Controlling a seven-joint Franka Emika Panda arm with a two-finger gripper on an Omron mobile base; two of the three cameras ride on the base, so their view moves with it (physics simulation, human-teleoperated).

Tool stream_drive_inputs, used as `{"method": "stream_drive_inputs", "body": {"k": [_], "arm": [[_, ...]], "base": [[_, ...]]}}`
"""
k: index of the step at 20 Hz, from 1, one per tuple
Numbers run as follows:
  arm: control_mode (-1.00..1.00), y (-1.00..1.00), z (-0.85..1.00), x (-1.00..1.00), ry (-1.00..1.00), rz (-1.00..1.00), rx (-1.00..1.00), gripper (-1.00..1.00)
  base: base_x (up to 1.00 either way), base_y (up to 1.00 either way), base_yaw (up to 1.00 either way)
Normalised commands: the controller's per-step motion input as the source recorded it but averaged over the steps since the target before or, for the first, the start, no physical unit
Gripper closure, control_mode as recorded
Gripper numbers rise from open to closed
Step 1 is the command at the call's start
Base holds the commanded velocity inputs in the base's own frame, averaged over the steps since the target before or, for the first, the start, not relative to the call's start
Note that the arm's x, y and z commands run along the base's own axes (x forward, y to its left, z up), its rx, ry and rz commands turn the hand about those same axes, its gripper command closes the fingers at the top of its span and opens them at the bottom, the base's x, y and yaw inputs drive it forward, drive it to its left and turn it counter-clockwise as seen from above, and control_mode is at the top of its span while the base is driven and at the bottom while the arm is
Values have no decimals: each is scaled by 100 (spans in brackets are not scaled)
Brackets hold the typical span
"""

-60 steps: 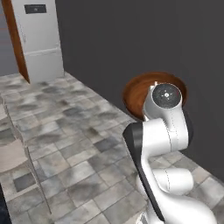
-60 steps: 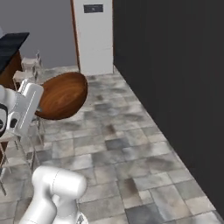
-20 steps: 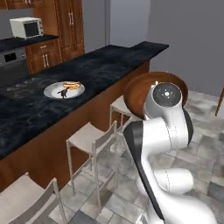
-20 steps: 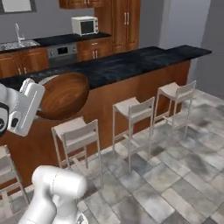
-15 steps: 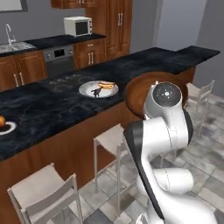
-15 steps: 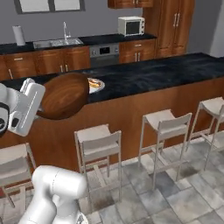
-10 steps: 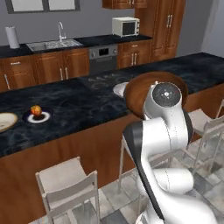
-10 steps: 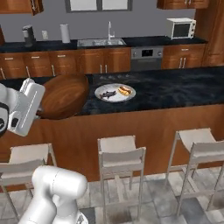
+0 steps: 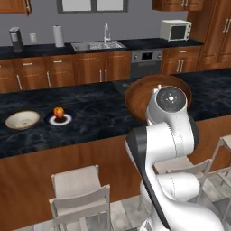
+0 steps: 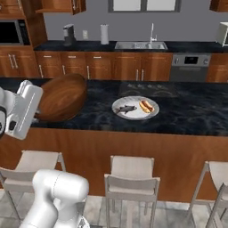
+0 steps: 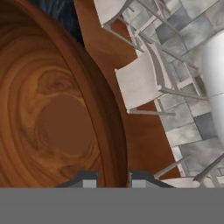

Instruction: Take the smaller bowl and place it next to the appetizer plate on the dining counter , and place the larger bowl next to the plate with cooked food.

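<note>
The larger bowl (image 10: 62, 97), deep and of dark reddish-brown wood, hangs tilted on its side in the air in front of the dining counter (image 10: 187, 116). My gripper (image 11: 114, 180) is shut on its thick rim (image 11: 103, 131), one finger on each side. The plate with cooked food (image 10: 136, 107) lies on the black marble to the bowl's right. In the left base view, the smaller bowl (image 9: 22, 119), cream and shallow, sits right beside the appetizer plate (image 9: 58, 118) with its orange-red ball on the dining counter (image 9: 99, 118). The larger bowl (image 9: 139, 97) shows behind my white hand.
White-seated stools (image 10: 129, 180) stand along the counter's wood base, another stool (image 9: 79, 194) at the lower left. Behind is a back counter with a sink (image 9: 97, 45), an oven (image 9: 145, 63), a microwave (image 9: 176, 30) and a paper towel roll (image 9: 57, 36).
The base has swung round, so the whole scene has slid: the dining counter now faces me squarely. The wooden bowl has stayed in my gripper in the same pose.
</note>
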Motion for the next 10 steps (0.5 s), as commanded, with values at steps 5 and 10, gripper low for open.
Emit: {"method": "stream_drive_inputs", "body": {"k": [5, 10], "arm": [[100, 0, 0, 0, 0, 0, 0, 100], [-100, -2, -11, 80, 10, 6, 1, 100]], "base": [[91, -13, 6], [20, -1, 2]]}}
